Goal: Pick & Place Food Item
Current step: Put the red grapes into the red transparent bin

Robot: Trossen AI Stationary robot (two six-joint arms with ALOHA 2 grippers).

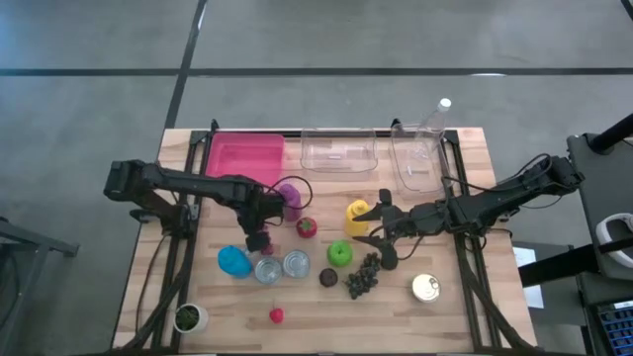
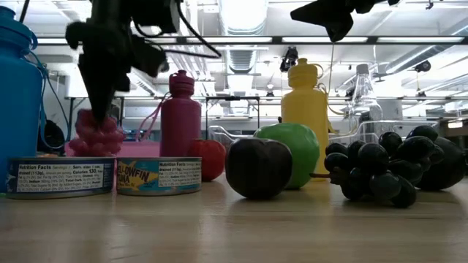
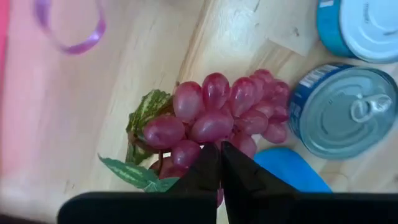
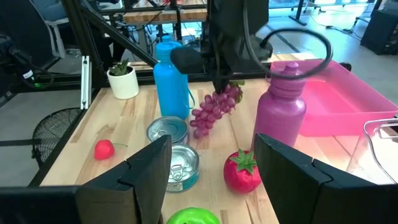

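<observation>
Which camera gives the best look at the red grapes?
The left wrist view: the red grapes fill it, leaves included. The right wrist view shows them hanging, the low view only partly beside a can, and the high view hides them under the left arm.

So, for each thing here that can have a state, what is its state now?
left gripper: shut on the red grapes' stem
red grapes: held, hanging above the table
right gripper: open, holding nothing
purple bottle: upright, cap on
blue bottle: upright
yellow bottle: upright, cap on
two tuna cans: sealed, pull tabs in place
pink bin: holds nothing
</observation>
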